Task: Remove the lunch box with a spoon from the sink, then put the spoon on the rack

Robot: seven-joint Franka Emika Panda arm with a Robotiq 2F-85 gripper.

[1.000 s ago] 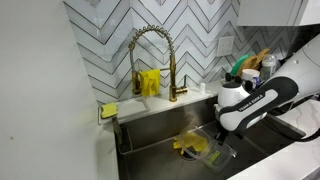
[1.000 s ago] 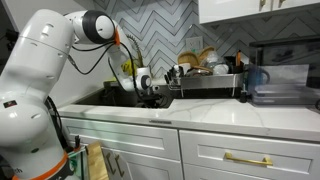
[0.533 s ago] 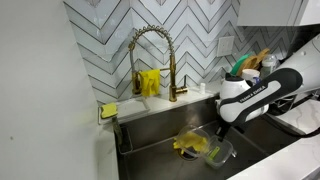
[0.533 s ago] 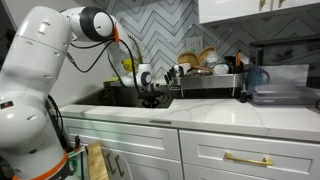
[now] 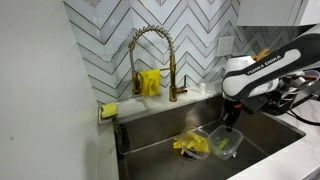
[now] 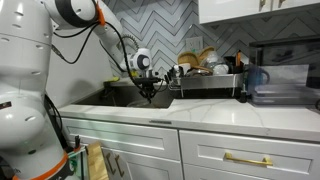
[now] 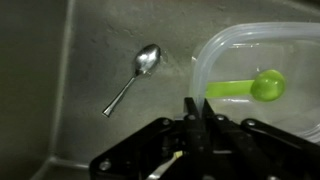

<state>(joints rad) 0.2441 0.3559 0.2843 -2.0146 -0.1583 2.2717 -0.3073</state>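
My gripper (image 7: 197, 112) is shut on the rim of a clear plastic lunch box (image 7: 262, 40). A green spoon (image 7: 252, 86) lies inside the box. In an exterior view the gripper (image 5: 232, 122) holds the box (image 5: 224, 146) tilted above the sink floor (image 5: 160, 160). A metal spoon (image 7: 134, 76) lies loose on the sink floor left of the box. The dish rack (image 6: 205, 81) stands on the counter beside the sink, full of dishes. In that exterior view the gripper (image 6: 148, 90) hangs over the sink and the box can be seen.
A gold faucet (image 5: 150, 50) arches over the sink's back edge. A yellow-green item (image 5: 188, 146) lies in the sink by the box. A yellow sponge (image 5: 108, 110) sits on the sink's corner. A lidded container (image 6: 280, 86) stands past the rack.
The arm has risen from the sink floor. The lunch box has come up with the gripper and now hangs tilted.
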